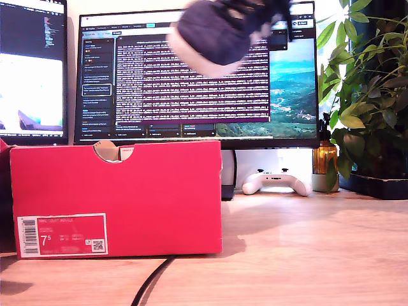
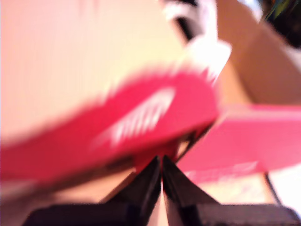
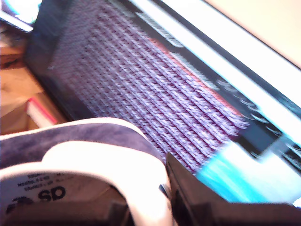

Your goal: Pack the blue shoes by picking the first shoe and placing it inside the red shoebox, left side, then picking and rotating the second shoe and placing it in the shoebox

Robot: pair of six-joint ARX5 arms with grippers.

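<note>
One blue shoe (image 1: 223,32), blurred, hangs high in the exterior view in front of the monitor, above and to the right of the red shoebox (image 1: 118,197). The second wrist view shows its navy heel and white collar (image 3: 94,155), with my second gripper (image 3: 146,193) shut on the collar, one dark finger (image 3: 188,193) outside it. In the exterior view that gripper is lost in the blur at the top edge. My first gripper (image 2: 161,165) is shut, its tips at the edge of the box's red lid (image 2: 141,117). I cannot tell whether it pinches the lid. The box's inside is partly in view.
In the exterior view, two monitors (image 1: 191,76) stand behind the box. Beside them are a white game controller (image 1: 275,182), an amber bottle (image 1: 325,156) and a leafy plant (image 1: 370,95) on the right. A black cable (image 1: 153,280) runs over the wooden table (image 1: 306,255) in front.
</note>
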